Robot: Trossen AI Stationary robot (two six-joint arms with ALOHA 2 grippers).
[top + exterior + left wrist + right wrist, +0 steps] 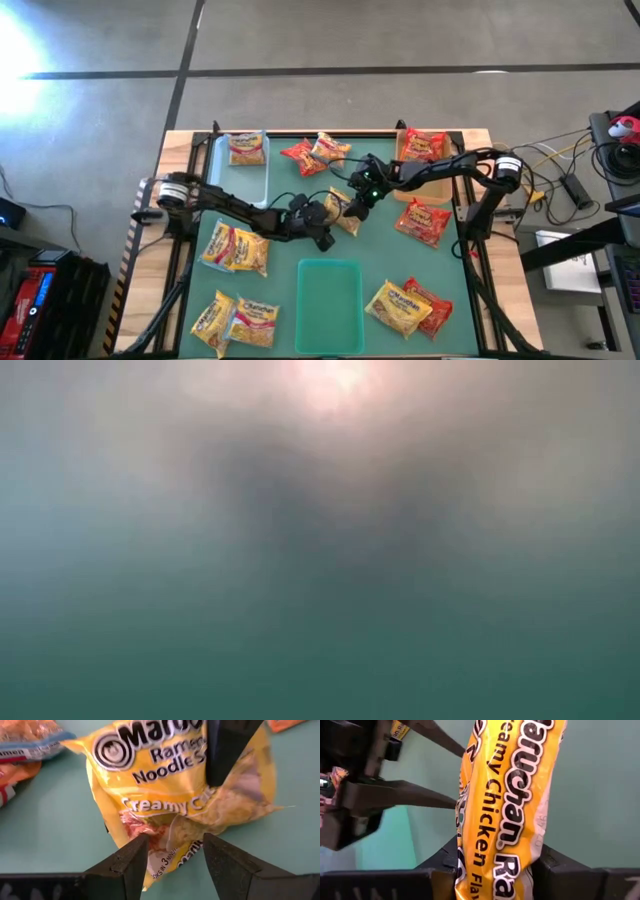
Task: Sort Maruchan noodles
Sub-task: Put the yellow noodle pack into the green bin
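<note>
While both grippers meet mid-table, right gripper (495, 870) pinches yellow noodle packet (510, 795) betw its fingers; left gripper (175, 857) is part open by same packet's other end

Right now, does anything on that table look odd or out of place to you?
Yes: both arms are at one yellow Creamy Chicken packet mid-table. The left gripper is part open by one edge, the right gripper squeezes the other, so it stands crumpled on edge. Also, the low view shows only blur.
</note>
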